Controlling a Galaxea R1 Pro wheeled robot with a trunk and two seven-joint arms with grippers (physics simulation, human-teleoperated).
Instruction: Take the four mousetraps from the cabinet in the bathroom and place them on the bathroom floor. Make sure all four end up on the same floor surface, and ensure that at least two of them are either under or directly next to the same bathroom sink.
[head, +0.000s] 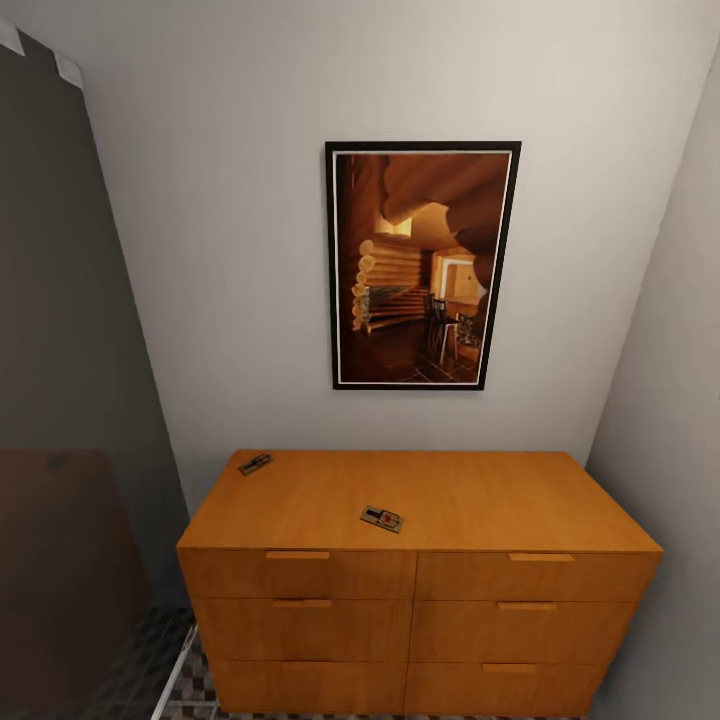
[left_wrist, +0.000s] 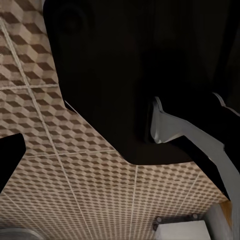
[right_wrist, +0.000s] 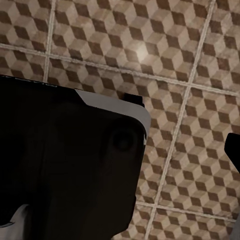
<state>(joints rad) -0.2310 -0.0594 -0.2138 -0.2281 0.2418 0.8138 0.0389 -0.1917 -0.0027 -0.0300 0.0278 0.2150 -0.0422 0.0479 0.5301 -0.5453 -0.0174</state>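
The orange-brown cabinet (head: 420, 600) stands against the wall ahead, its drawers closed. Two mousetraps lie on its top: one (head: 255, 463) at the back left corner, the other (head: 381, 519) near the front edge at the middle. The cube-patterned bathroom floor (left_wrist: 75, 175) (right_wrist: 190, 75) fills both wrist views beneath the robot's dark body. A dark fingertip (left_wrist: 9, 159) of the left gripper and a dark fingertip (right_wrist: 234, 150) of the right gripper show at the frame edges; neither holds anything that I can see. The sink is out of view.
A framed picture (head: 422, 265) hangs above the cabinet. A dark grey panel (head: 70, 350) rises close on the left and a white wall (head: 670, 380) closes the right. In the left wrist view a white boxy object (left_wrist: 182, 231) sits on the floor.
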